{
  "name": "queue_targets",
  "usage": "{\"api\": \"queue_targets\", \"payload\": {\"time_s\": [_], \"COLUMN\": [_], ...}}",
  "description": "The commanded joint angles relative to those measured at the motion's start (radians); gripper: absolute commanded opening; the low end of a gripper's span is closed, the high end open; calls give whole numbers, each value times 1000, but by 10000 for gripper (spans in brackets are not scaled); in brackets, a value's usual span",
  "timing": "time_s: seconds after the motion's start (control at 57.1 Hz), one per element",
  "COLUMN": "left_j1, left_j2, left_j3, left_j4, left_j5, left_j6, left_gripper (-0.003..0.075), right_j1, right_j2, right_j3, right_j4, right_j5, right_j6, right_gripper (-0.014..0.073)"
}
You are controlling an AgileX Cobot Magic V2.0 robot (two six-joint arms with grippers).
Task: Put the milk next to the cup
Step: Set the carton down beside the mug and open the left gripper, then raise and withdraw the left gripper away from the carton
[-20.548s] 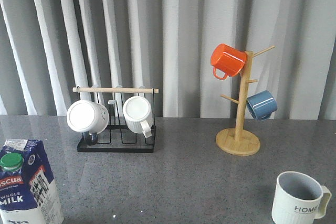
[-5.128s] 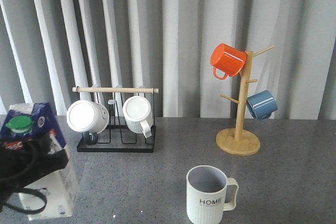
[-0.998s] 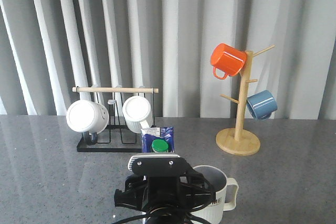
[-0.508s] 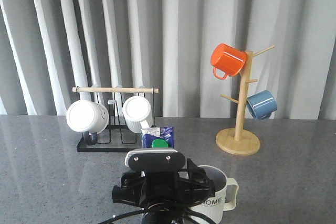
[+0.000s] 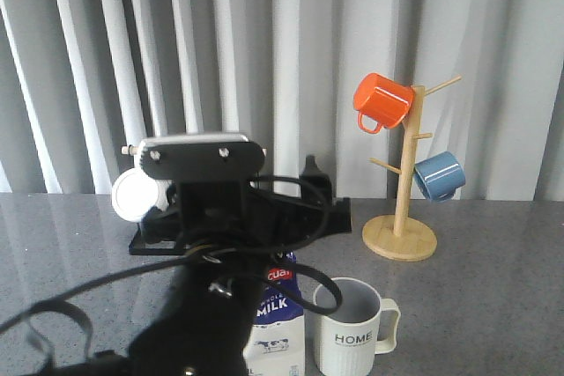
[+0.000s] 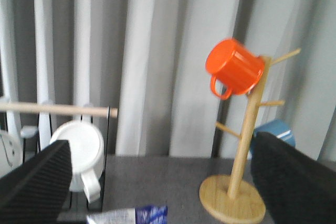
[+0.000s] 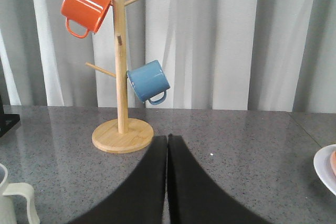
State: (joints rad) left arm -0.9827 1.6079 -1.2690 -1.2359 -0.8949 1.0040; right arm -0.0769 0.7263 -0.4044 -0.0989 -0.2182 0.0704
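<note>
The milk [image 5: 280,321], a blue-and-white carton with "MILK" lettering, stands upright on the grey table just left of the cup [image 5: 352,330], close beside it. The cup is a pale ribbed mug marked "HOME" with its handle to the right. My left arm rises in front of the carton and hides its top. My left gripper [image 6: 163,174] is open above the carton, its fingers [image 6: 37,182] wide apart, and only the carton's lower part [image 6: 128,216] shows below them. My right gripper [image 7: 167,139] is shut and empty above the table. The cup's handle [image 7: 23,198] shows in the right wrist view.
A wooden mug tree [image 5: 401,217] with an orange mug [image 5: 382,101] and a blue mug [image 5: 438,175] stands at the back right. A black rack with a white mug [image 5: 132,195] stands at the back left, partly behind my arm. A white plate [image 7: 326,166] lies at the far right.
My left gripper has let go of the milk and risen above it. The carton now stands on the table beside the cup. The cup has moved left.
</note>
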Motion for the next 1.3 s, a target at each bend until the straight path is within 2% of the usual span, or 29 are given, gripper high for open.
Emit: {"api": "queue_targets", "payload": {"time_s": [0.0, 0.07, 0.123, 0.14, 0.158, 0.595, 0.875, 1.033, 1.12, 1.19, 1.278], "left_j1": [-5, -5, -5, -5, -5, -4, -5, -4, -4, -4, -4], "left_j2": [-111, -150, -183, -192, -204, -362, -403, -450, -484, -516, -561], "left_j3": [-23, -23, -23, -23, -23, -23, -36, -33, 0, 60, 171], "left_j4": [111, 127, 123, 123, 123, 124, 141, 305, 424, 501, 486], "left_j5": [13, 47, 71, 78, 83, 62, 153, 257, 269, 223, 88], "left_j6": [52, 73, 82, 82, 87, 81, 62, 57, 55, 52, 45], "left_gripper": [482, 270, 57, 4, -10, -8, -8, -8, -8, -8, -7], "right_j1": [-7, -7, -7, -7, -7, -7, -7, -7, -7, -7, -7], "right_j2": [-5, -5, -5, -5, -5, -5, -5, -5, -5, -5, -5], "right_j3": [-27, -27, -27, -27, -27, -27, -27, -27, -27, -27, -27], "right_j4": [-9, -9, -9, -9, -9, -9, -9, -9, -9, -9, -9], "right_j5": [-72, -71, -71, -71, -71, -71, -71, -71, -71, -71, -71], "right_j6": [-5, -5, -5, -5, -5, -5, -5, -5, -5, -5, -5], "right_gripper": [-11, -10, -10, -10, -10, -10, -10, -10, -10, -10, -10]}}
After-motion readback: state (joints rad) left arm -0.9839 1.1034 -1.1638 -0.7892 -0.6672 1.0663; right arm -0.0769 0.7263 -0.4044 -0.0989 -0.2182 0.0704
